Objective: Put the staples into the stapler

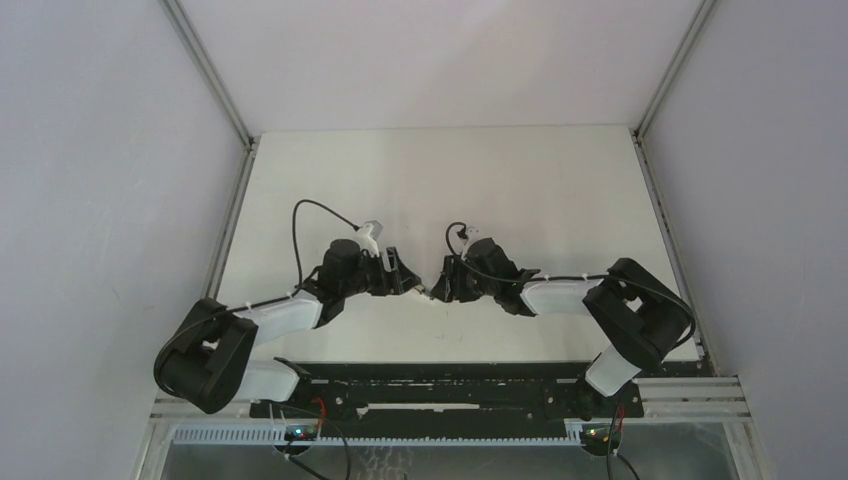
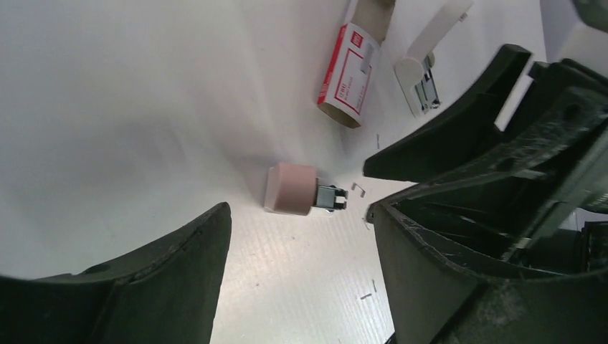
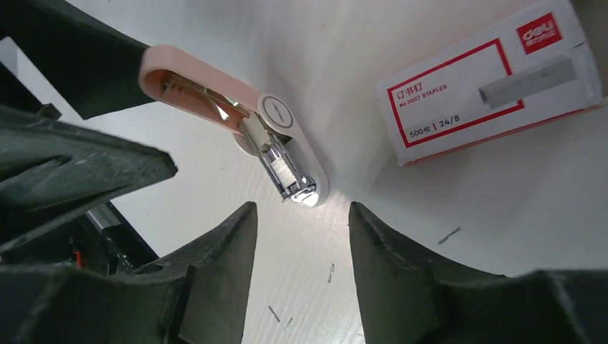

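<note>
The stapler (image 3: 251, 122) lies hinged open, the staples box (image 3: 495, 86) beside it. Left gripper (image 2: 297, 223) and right gripper (image 3: 301, 215) hover, jaws apart, empty; next probably means fetching a strip.

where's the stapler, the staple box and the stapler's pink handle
stapler (image 3: 274, 110), right wrist view, on its round white cap
staple box (image 3: 466, 89), right wrist view, on its white label
stapler's pink handle (image 2: 290, 188), left wrist view, on its pink body

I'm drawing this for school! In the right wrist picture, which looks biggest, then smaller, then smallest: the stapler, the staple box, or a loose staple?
1. Staple box, partly cut off by the picture's edge.
2. Stapler, nearly as long but thinner.
3. Loose staple, tiny.
</note>
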Motion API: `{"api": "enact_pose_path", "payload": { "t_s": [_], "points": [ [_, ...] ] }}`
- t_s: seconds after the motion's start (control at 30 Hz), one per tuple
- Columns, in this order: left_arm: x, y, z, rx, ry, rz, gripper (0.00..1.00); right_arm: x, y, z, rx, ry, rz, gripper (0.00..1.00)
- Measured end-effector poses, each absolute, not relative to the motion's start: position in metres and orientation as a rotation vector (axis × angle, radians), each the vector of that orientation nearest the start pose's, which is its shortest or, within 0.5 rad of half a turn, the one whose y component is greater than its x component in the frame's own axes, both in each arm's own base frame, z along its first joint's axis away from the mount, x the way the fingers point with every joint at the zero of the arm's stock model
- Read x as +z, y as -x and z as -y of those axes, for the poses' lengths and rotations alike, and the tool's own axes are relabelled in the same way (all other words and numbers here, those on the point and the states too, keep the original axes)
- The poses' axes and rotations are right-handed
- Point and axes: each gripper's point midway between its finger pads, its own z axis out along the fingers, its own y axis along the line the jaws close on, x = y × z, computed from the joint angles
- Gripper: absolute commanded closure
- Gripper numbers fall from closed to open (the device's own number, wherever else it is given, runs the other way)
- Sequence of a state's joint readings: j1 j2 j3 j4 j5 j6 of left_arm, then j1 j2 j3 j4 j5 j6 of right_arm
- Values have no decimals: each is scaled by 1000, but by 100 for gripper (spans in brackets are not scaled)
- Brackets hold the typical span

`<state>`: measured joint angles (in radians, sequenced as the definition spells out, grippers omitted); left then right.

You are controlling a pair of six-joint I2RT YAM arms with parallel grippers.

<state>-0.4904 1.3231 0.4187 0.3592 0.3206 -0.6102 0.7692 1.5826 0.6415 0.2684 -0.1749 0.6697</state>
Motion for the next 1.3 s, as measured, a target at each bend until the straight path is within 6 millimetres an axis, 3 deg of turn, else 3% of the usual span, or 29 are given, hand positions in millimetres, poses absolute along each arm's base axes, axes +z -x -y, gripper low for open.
{"api": "enact_pose_path", "payload": {
  "t_s": [0.2, 0.43, 0.83, 1.3],
  "points": [
    [65, -254, 236, -982, -119, -2236, 25, 23, -231, -314, 943, 217, -2454, 56],
    [63, -257, 235, -924, -145, -2220, 25, 22, -232, -325, 974, 219, -2454, 57],
    [82, -261, 237, -855, -221, -2124, 25, 21, -235, -331, 993, 209, -2448, 61],
    [93, -245, 256, -903, -311, -2083, 25, 20, -238, -331, 983, 192, -2449, 63]
  ]
}}
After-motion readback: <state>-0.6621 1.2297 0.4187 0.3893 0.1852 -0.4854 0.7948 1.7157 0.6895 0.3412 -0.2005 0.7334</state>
